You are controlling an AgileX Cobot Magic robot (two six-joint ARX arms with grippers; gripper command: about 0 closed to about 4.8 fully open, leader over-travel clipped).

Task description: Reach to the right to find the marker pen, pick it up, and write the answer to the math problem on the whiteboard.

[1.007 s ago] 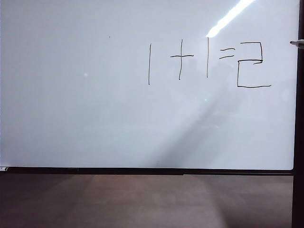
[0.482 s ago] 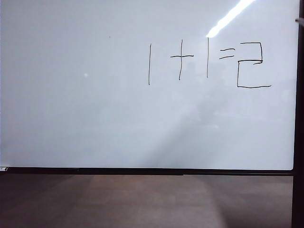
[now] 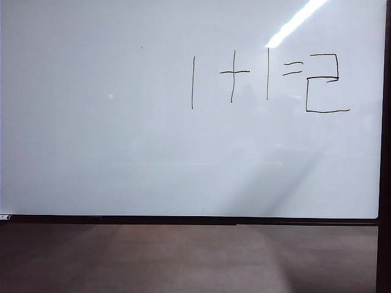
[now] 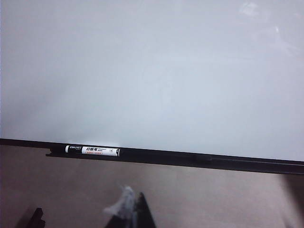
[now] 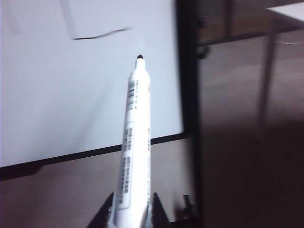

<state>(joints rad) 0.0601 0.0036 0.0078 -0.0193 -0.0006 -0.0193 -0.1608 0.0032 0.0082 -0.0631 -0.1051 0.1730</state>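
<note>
The whiteboard (image 3: pixel 122 152) fills the exterior view, and neither gripper shows there. The math problem (image 3: pixel 244 76) reads one plus one equals, with the answer (image 3: pixel 327 82), a boxy two, right after it. My right gripper (image 5: pixel 133 209) is shut on the marker pen (image 5: pixel 135 142), a white barrel with a dark tip. The tip points toward the whiteboard (image 5: pixel 71 95) near its corner and stands off it, below a stroke of the answer (image 5: pixel 99 34). My left gripper (image 4: pixel 137 209) hangs below the board's lower frame, jaws together, with a pale fuzzy scrap at the tips.
A second pen (image 4: pixel 92 150), black with a white label, lies on the board's bottom ledge (image 4: pixel 190 159). The black frame (image 3: pixel 385 152) runs down the board's right side. A brown surface (image 3: pixel 183 256) lies below the board. Table legs (image 5: pixel 268 71) stand beyond the frame.
The pen tip that showed at the exterior view's right edge rose along that edge and has left the view. The writing on the board is the same.
</note>
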